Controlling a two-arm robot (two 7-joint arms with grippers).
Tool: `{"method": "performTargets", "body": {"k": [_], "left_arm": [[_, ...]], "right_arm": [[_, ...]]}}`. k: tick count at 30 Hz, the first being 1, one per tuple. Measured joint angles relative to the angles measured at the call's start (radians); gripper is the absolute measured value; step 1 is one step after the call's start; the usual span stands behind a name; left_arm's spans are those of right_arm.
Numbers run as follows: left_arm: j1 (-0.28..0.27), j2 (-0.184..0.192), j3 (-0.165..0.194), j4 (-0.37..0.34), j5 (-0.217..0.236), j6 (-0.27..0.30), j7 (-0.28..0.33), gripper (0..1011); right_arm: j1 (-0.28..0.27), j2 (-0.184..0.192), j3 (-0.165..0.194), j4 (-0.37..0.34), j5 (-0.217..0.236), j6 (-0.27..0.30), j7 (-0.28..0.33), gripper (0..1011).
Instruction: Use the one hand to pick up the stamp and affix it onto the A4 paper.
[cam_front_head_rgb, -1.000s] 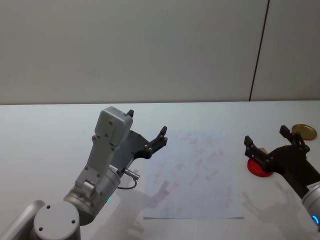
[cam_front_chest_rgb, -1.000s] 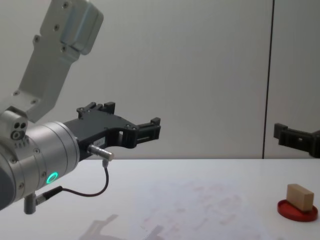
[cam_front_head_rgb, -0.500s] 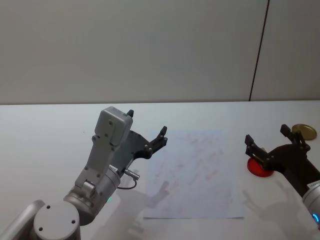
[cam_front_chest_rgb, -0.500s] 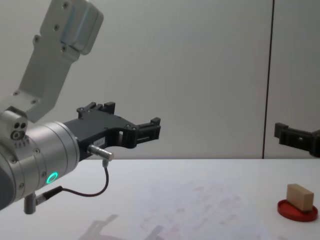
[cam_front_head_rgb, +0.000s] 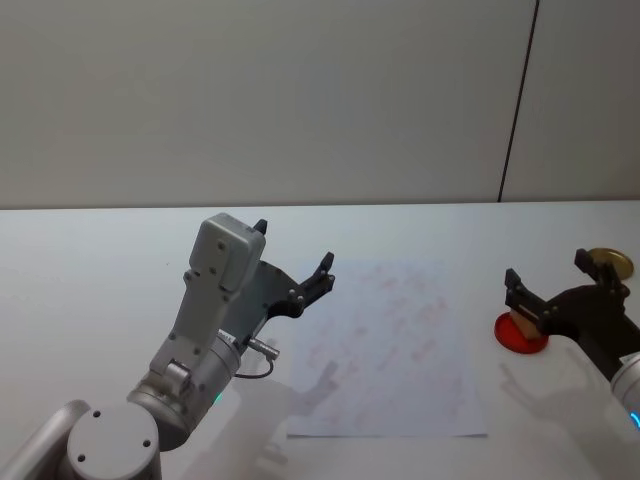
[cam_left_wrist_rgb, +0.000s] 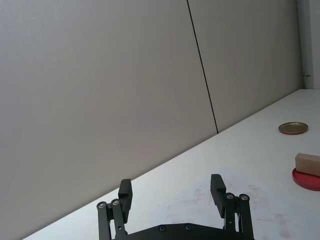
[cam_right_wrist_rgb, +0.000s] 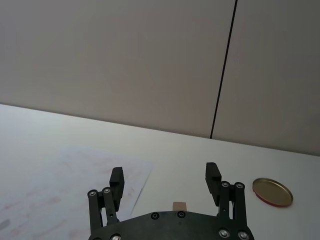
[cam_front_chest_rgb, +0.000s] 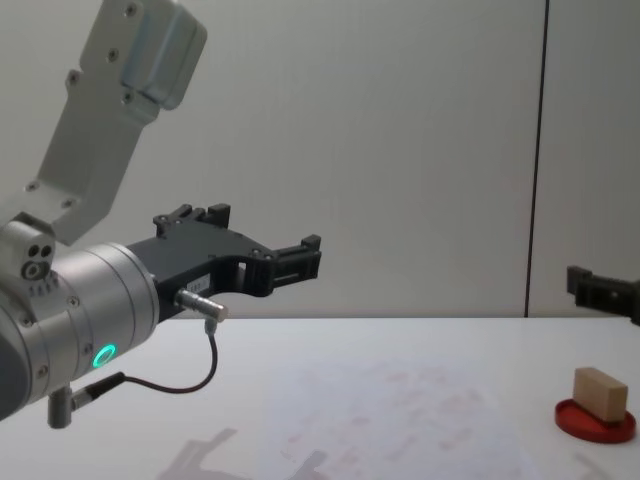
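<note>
Hand (cam_front_head_rgb: 550, 272) of right arm, jaws spread, above the stamp (cam_front_chest_rgb: 600, 392), which stands untouched below and between them on a red disc (cam_front_chest_rgb: 597, 424); A4 paper (cam_front_head_rgb: 390, 350) lies beyond the left jaw. Left gripper (cam_front_head_rgb: 294, 243) idle, jaws spread.

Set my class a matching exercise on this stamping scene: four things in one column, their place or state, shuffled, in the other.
Column one:
1. stamp
2. A4 paper
3. gold lid
4. right tool

Column two:
A. lies flat, with faint pink marks
B. open, held in the air
C. stands on the red disc
D. far right, beyond the disc

Pairs: 1-C, 2-A, 3-D, 4-B
</note>
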Motion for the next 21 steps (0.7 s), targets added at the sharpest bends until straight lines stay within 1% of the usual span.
{"method": "performTargets", "body": {"k": [6,7,9,21], "left_arm": [[0.000,0.000,0.000,0.000,0.000,0.000,0.000,993],[0.000,0.000,0.000,0.000,0.000,0.000,0.000,993],[0.000,0.000,0.000,0.000,0.000,0.000,0.000,993],[0.000,0.000,0.000,0.000,0.000,0.000,0.000,993]], "right_arm": [[0.022,-0.004,0.004,0.035,-0.015,0.047,0.000,1001],[0.022,-0.004,0.004,0.035,-0.015,0.047,0.000,1001],[0.033,-0.008,0.004,0.052,-0.021,0.070,0.003,1001],[0.070,-0.028,-0.003,0.117,-0.036,0.140,0.025,1001]]}}
